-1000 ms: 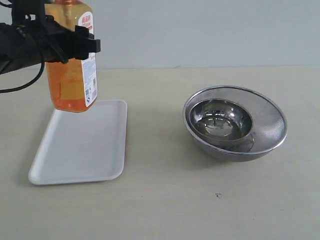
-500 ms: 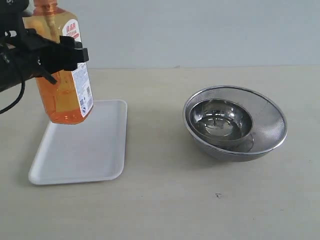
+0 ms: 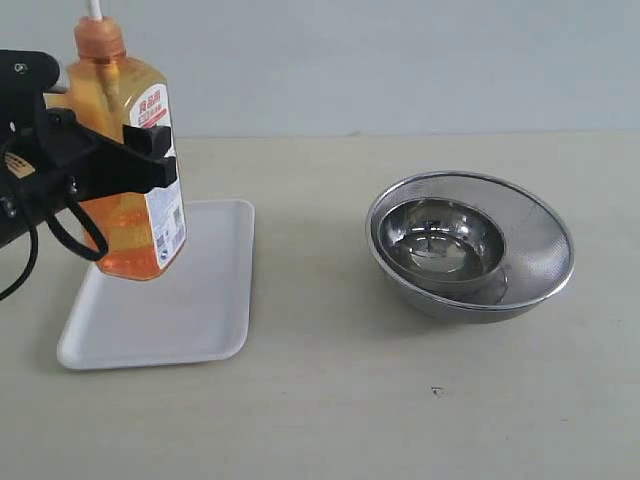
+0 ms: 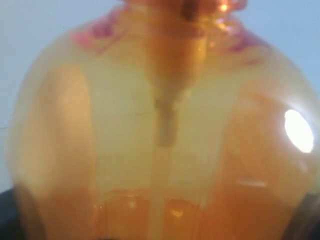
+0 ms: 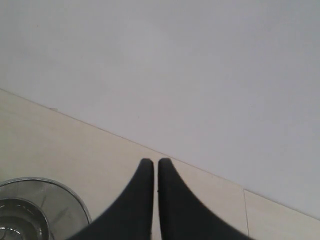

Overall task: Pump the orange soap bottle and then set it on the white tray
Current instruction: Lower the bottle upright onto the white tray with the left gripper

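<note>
Over the left side of the table (image 3: pixel 350 420), the left gripper (image 3: pixel 128 168) is pinching the orange soap bottle (image 3: pixel 125 235) around its middle, its jaws spread wide against the sides. The bottle is hanging roughly upright, tipping slightly, with its base low over the left part of the white tray (image 3: pixel 190 310); I cannot tell whether it is touching. Placing looks to be the step in hand. The next move is calling for a level set-down inside the rim before any release. The right gripper (image 5: pixel 155 167) is hovering with jaws pressed together, high above the table and well away from the steel mesh bowl (image 3: pixel 545 215).
</note>
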`<control>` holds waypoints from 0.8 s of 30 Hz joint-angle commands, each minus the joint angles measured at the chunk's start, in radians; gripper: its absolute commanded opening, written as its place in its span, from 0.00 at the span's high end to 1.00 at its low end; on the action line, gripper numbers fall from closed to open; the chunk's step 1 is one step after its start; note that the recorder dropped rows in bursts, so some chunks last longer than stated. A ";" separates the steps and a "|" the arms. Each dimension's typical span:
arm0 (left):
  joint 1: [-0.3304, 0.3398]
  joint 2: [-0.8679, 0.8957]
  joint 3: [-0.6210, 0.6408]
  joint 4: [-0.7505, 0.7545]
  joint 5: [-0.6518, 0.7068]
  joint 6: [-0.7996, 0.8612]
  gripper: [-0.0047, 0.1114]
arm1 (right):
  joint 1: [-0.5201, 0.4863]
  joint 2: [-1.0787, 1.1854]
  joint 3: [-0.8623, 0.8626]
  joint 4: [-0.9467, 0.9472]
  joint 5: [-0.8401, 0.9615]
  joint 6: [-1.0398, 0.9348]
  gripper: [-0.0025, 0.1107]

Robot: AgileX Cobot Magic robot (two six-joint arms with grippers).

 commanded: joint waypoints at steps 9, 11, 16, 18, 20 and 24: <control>0.001 -0.023 -0.002 0.028 -0.057 -0.013 0.92 | -0.001 -0.008 0.000 -0.004 -0.006 -0.002 0.98; 0.001 -0.023 -0.002 0.028 -0.071 -0.013 0.92 | -0.001 -0.008 0.000 -0.004 -0.006 -0.002 0.98; 0.001 0.007 -0.002 0.028 -0.143 -0.001 0.92 | -0.001 -0.008 0.000 -0.004 -0.006 -0.002 0.98; 0.001 0.023 -0.002 0.024 -0.171 -0.014 0.92 | -0.001 -0.008 0.000 -0.004 -0.006 -0.002 0.98; 0.001 0.043 0.000 0.019 -0.212 -0.065 0.92 | -0.001 -0.008 0.000 -0.004 -0.006 -0.002 0.98; 0.001 0.091 0.022 0.019 -0.341 -0.144 0.92 | -0.001 -0.008 0.000 -0.004 -0.004 -0.002 0.98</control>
